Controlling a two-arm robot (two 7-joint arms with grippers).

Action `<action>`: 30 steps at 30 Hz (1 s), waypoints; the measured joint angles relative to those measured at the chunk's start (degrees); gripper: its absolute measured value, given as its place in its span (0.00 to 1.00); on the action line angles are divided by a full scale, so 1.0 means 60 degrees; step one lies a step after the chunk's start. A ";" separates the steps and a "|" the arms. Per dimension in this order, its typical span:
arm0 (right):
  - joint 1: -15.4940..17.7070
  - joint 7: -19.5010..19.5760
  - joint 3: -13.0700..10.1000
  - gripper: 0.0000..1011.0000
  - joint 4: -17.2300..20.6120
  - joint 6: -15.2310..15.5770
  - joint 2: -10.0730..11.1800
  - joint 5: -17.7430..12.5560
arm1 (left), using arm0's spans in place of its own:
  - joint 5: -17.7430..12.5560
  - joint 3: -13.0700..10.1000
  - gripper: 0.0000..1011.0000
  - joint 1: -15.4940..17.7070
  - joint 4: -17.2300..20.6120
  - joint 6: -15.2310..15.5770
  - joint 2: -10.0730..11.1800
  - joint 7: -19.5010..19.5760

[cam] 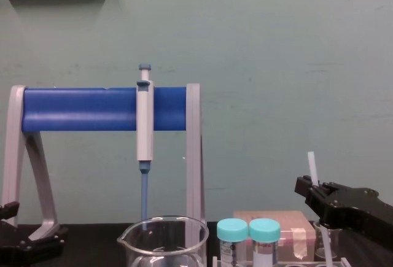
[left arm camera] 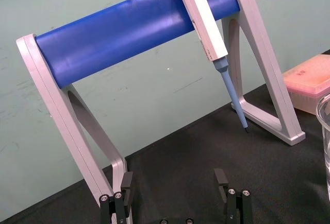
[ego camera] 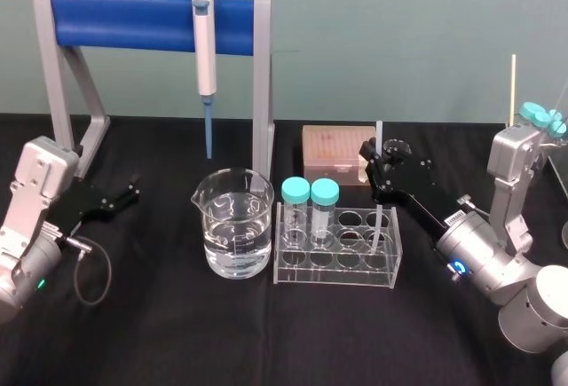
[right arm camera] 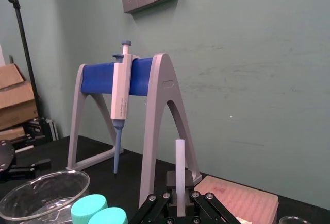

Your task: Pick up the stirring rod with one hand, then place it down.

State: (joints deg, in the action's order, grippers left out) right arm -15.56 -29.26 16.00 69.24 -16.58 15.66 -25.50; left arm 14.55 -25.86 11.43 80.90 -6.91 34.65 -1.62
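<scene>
Right gripper (right arm camera: 179, 189), jaws pinching the stirring rod (ego camera: 378, 134), upright at the rack's (ego camera: 337, 275) right end; left gripper (left arm camera: 173, 182), jaws apart, parked well left of the rack.

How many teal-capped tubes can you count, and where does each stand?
2 in the rack. The left tube and the right tube stand side by side at the left end of the clear rack, beside the beaker. More teal caps show at the far right, partly hidden by the right arm.
</scene>
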 joint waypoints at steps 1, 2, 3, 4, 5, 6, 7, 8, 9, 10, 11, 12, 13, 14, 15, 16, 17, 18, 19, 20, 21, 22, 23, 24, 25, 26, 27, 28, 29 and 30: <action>-0.0002 0.0015 0.0003 0.07 -0.0001 -0.0001 -0.0002 0.0017 | 0.0000 0.0000 0.99 0.0000 0.0000 0.0000 0.0000 0.0000; -0.0002 0.0014 0.0003 0.07 -0.0001 -0.0002 -0.0002 0.0016 | 0.0000 0.0000 0.99 0.0000 0.0000 0.0000 0.0000 0.0000; -0.0003 0.0014 0.0003 0.07 0.0000 -0.0001 -0.0002 0.0016 | 0.0000 0.0000 0.99 0.0000 0.0000 0.0000 0.0000 0.0000; -0.0002 0.0013 0.0003 0.07 -0.0001 -0.0002 -0.0002 0.0015 | 0.0000 0.0000 0.99 0.0000 0.0000 0.0000 0.0000 0.0000; -0.0002 0.0011 0.0003 0.07 -0.0001 -0.0001 -0.0001 0.0012 | 0.0000 0.0000 0.99 0.0001 0.0000 0.0000 0.0000 0.0000; -0.0002 0.0012 0.0003 0.07 -0.0001 -0.0001 -0.0001 0.0010 | 0.0000 0.0000 0.99 0.0001 0.0000 0.0000 0.0000 0.0000; -0.0002 0.0011 0.0003 0.07 -0.0001 -0.0001 -0.0001 0.0009 | 0.0000 0.0000 0.99 0.0000 0.0000 0.0000 0.0000 0.0000; -0.0002 0.0010 0.0002 0.07 -0.0001 -0.0002 0.0000 0.0005 | 0.0000 0.0000 0.99 0.0000 0.0000 0.0000 0.0000 0.0000; -0.0002 0.0009 0.0002 0.07 -0.0001 -0.0001 0.0001 0.0003 | 0.0000 0.0000 0.99 0.0000 0.0000 0.0000 0.0000 0.0000; -0.0001 0.0007 0.0000 0.08 0.0000 -0.0001 0.0002 -0.0003 | 0.0000 0.0000 0.99 0.0001 0.0000 0.0000 0.0000 0.0000; 0.0000 0.0007 0.0000 0.08 -0.0001 -0.0001 0.0002 -0.0005 | 0.0000 0.0000 0.99 0.0001 0.0000 0.0000 0.0000 0.0000; 0.0001 0.0006 -0.0001 0.14 -0.0001 -0.0001 0.0003 -0.0008 | 0.0000 0.0000 0.99 0.0001 0.0000 0.0000 0.0000 0.0000; 0.0001 0.0005 -0.0001 0.15 -0.0001 -0.0001 0.0003 -0.0010 | 0.0000 0.0000 0.99 0.0000 0.0000 0.0000 0.0000 0.0000; 0.0002 0.0004 -0.0002 0.15 0.0000 -0.0001 0.0005 -0.0013 | 0.0000 0.0000 0.99 0.0000 0.0000 0.0000 0.0000 0.0000; 0.0004 0.0003 -0.0002 0.20 -0.0001 -0.0001 0.0006 -0.0013 | 0.0000 0.0000 0.99 0.0000 0.0000 0.0000 0.0000 0.0000; 0.0004 0.0001 -0.0003 0.23 0.0000 -0.0001 0.0007 -0.0017 | 0.0000 0.0000 0.99 0.0000 0.0000 0.0000 0.0000 0.0000; 0.0004 0.0001 -0.0003 0.26 0.0000 -0.0001 0.0007 -0.0017 | 0.0000 0.0000 0.99 0.0000 0.0000 0.0000 0.0000 0.0000; 0.0004 -0.0001 -0.0003 0.28 0.0000 0.0000 0.0008 -0.0019 | 0.0000 0.0000 0.99 0.0000 0.0000 0.0000 0.0000 0.0000; 0.0004 -0.0003 -0.0003 0.34 0.0000 0.0000 0.0008 -0.0021 | 0.0000 0.0000 0.99 0.0000 0.0000 0.0000 0.0000 0.0000; 0.0004 -0.0004 -0.0003 0.34 0.0001 0.0000 0.0009 -0.0022 | 0.0000 0.0000 0.99 0.0000 0.0000 0.0000 0.0000 0.0000; 0.0004 -0.0005 -0.0004 0.38 0.0001 0.0000 0.0010 -0.0023 | 0.0001 0.0000 0.99 0.0000 0.0000 0.0000 0.0000 0.0000; 0.0004 -0.0006 -0.0004 0.40 0.0001 0.0000 0.0009 -0.0024 | 0.0000 0.0000 0.99 0.0000 0.0000 0.0000 0.0000 0.0000; 0.0004 -0.0006 -0.0003 0.44 0.0002 0.0001 0.0010 -0.0024 | 0.0000 0.0000 0.99 0.0000 0.0000 0.0000 0.0000 0.0000; 0.0004 -0.0008 -0.0004 0.48 0.0003 0.0001 0.0010 -0.0025 | 0.0000 0.0000 0.99 0.0000 0.0000 0.0000 0.0000 0.0000; 0.0004 -0.0009 -0.0004 0.50 0.0003 0.0002 0.0009 -0.0026 | 0.0001 0.0000 0.99 0.0000 0.0000 0.0000 0.0000 0.0000; 0.0004 -0.0010 -0.0004 0.52 0.0004 0.0002 0.0009 -0.0027 | 0.0000 0.0000 0.99 0.0001 0.0000 0.0000 0.0000 0.0000; 0.0004 -0.0011 -0.0004 0.56 0.0004 0.0002 0.0010 -0.0028 | 0.0000 0.0000 0.99 0.0000 0.0000 0.0000 0.0000 0.0000; 0.0004 -0.0013 -0.0004 0.60 0.0005 0.0003 0.0010 -0.0029 | 0.0000 0.0000 0.99 0.0000 0.0000 0.0000 0.0000 0.0000; 0.0004 -0.0013 -0.0004 0.62 0.0005 0.0003 0.0009 -0.0029 | 0.0000 0.0000 0.99 0.0000 0.0000 0.0000 0.0000 0.0000; 0.0004 -0.0015 -0.0004 0.68 0.0006 0.0003 0.0010 -0.0031 | 0.0000 0.0000 0.99 0.0000 0.0000 0.0000 0.0000 0.0000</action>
State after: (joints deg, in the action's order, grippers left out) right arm -15.54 -29.34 15.98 69.28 -16.56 15.72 -25.69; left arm 14.55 -25.86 11.43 80.90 -6.91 34.65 -1.62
